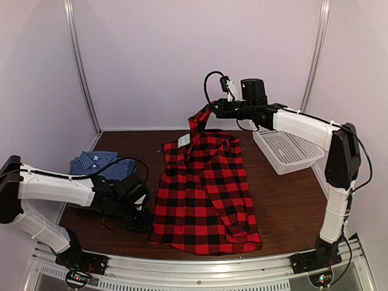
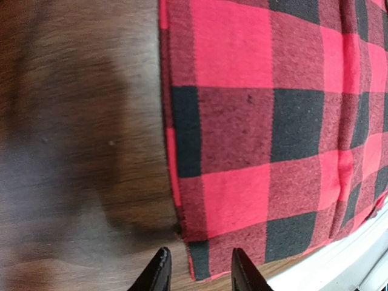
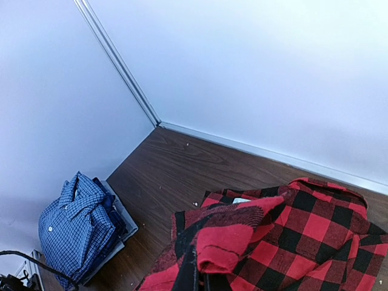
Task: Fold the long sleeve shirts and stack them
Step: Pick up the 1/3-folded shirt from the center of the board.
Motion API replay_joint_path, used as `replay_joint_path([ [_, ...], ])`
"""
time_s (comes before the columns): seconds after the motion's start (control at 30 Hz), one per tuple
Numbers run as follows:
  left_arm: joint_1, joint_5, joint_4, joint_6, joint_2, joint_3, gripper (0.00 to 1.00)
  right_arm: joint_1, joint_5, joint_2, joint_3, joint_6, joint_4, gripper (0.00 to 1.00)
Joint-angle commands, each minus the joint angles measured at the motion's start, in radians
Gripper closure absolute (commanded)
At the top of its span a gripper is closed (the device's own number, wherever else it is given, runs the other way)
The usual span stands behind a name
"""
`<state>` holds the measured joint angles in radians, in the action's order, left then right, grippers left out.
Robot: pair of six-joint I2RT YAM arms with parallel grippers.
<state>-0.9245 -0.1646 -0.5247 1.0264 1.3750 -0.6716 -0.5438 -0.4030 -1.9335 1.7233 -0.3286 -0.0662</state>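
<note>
Your right gripper point(image 1: 211, 113) is clamped on a bunched fold of the red-and-black plaid shirt point(image 1: 206, 194) and holds that part clear of the table point(image 1: 285, 206). The rest of the shirt drops from the fingers and spreads flat below and to the near side of them. In the right wrist view the pinched cloth wraps over the fingertips.

Your left gripper point(image 2: 199, 276) stands with a narrow gap between its fingers and holds nothing. The plaid shirt's near-left hem corner lies directly under that gap; contact with the cloth cannot be confirmed.

The folded blue checked shirt point(image 1: 100, 165) sits on a stack behind the left gripper, well apart from the plaid shirt. The white mesh basket point(image 1: 288, 151) lies to the right of the right gripper, under its forearm.
</note>
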Motion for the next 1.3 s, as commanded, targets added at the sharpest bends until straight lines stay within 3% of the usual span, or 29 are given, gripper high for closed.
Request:
replay_joint_path([
  [0.0, -0.021, -0.033, 0.064, 0.033, 0.026, 0.015, 0.66, -0.006, 0.007, -0.016, 0.091, 0.038, -0.023, 1.0],
  [0.5, -0.058, -0.042, 0.063, 0.076, 0.061, 0.04, 0.77, -0.008, 0.023, -0.02, 0.221, 0.074, -0.068, 1.0],
  [0.77, -0.068, -0.041, 0.032, 0.094, 0.054, 0.009, 1.0, -0.008, 0.036, -0.044, 0.301, 0.089, -0.093, 1.0],
  [1.07, -0.067, 0.055, -0.12, 0.071, -0.019, -0.098, 1.0, -0.004, 0.079, -0.046, 0.341, 0.122, -0.132, 1.0],
  [1.27, -0.094, 0.071, -0.169, -0.029, 0.003, -0.208, 1.0, 0.015, 0.091, -0.038, 0.363, 0.136, -0.163, 1.0],
])
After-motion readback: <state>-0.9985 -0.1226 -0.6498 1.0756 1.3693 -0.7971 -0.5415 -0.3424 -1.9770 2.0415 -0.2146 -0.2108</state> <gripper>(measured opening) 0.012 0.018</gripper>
